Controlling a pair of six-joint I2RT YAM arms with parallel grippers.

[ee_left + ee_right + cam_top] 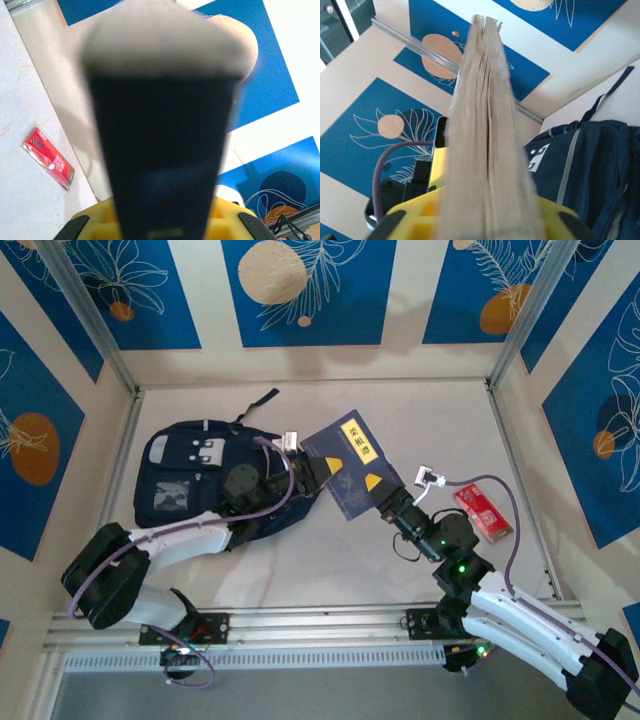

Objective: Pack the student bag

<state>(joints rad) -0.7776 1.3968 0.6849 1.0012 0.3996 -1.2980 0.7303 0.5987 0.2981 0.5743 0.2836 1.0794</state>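
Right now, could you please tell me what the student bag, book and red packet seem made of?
Student bag: matte navy woven fabric, creased, with sewn grey stripes. Book: paper, by its pale layered page edges; smooth dark cover. Red packet: probably glossy plastic wrap, clear-edged.

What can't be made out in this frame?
Top view: the left arm covers the right part of the student bag; any opening is hidden.
Top view: the yellow label on the blue book is too small to read.
Left wrist: the book's cover is blurred, too near the lens.
Red packet: print too small.
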